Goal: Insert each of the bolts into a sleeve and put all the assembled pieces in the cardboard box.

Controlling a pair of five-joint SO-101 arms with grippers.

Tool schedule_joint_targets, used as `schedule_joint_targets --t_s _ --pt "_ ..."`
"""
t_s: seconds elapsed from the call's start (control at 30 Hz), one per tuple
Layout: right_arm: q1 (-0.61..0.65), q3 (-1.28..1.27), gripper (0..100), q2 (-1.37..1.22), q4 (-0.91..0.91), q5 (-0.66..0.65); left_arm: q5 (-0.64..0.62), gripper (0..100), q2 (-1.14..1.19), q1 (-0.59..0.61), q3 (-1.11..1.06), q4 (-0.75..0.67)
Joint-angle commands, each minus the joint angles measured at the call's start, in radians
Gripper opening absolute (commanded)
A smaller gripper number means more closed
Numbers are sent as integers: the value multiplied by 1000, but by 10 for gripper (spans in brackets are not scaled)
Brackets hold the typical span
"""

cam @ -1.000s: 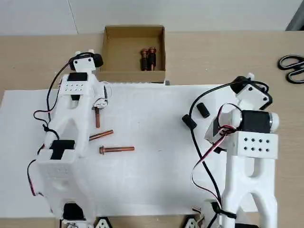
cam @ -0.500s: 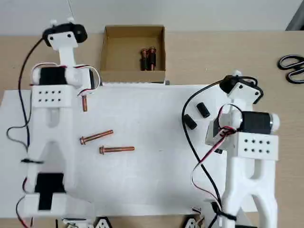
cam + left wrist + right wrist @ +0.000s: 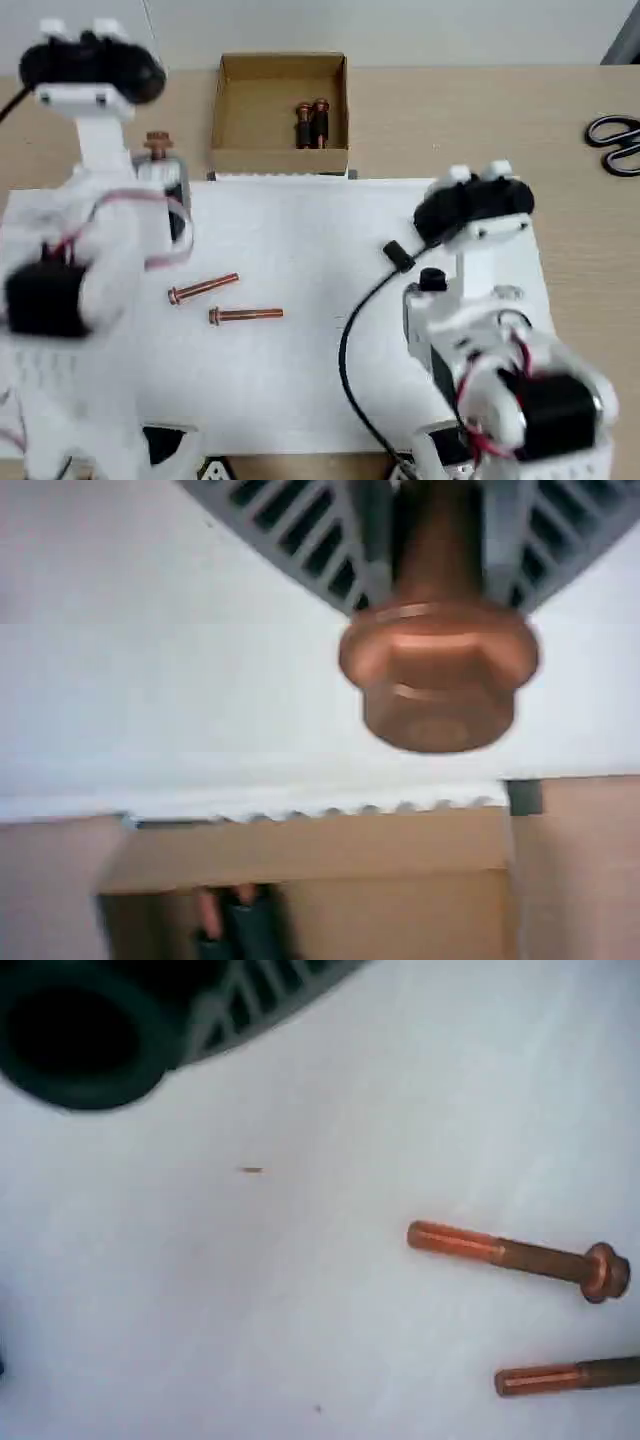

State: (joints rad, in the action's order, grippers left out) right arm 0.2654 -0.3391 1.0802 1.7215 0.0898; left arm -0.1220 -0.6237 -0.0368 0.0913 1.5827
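Both arms have risen from the table since the earlier frames. The left gripper (image 3: 438,525) is clamped on a bolt (image 3: 157,143), which has gone from hanging over the far left of the paper (image 3: 300,390) to pointing head-up just left of the box (image 3: 215,110). The right gripper (image 3: 433,288) is closed on a third sleeve, not one of the two on the paper. This held sleeve (image 3: 75,1035) now sits open end up, near the right edge of the paper. One of those two lies where it was, just left of the held one.

Two loose bolts (image 3: 203,288) (image 3: 246,315) have not moved. They lie side by side on the left half of the paper. Two assembled pieces (image 3: 311,122) stand together inside the box, toward its right wall. Scissors (image 3: 615,140) rest on the bare table at far right.
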Motion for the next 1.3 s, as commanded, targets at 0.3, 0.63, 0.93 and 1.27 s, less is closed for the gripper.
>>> schedule_joint_targets --t_s 0.3,0.63,0.93,1.27 --pt "4 -330 2 283 -151 -52 12 6 -740 -17 -634 -348" --pt "48 -652 2 414 -504 -95 -72 6 -1188 -6 -1075 -563" --pt "286 -968 2 608 -797 -120 -288 6 -1181 -31 -1185 -703" --pt "461 -1195 2 725 -1040 -265 -376 6 -1181 -193 -1333 -836"
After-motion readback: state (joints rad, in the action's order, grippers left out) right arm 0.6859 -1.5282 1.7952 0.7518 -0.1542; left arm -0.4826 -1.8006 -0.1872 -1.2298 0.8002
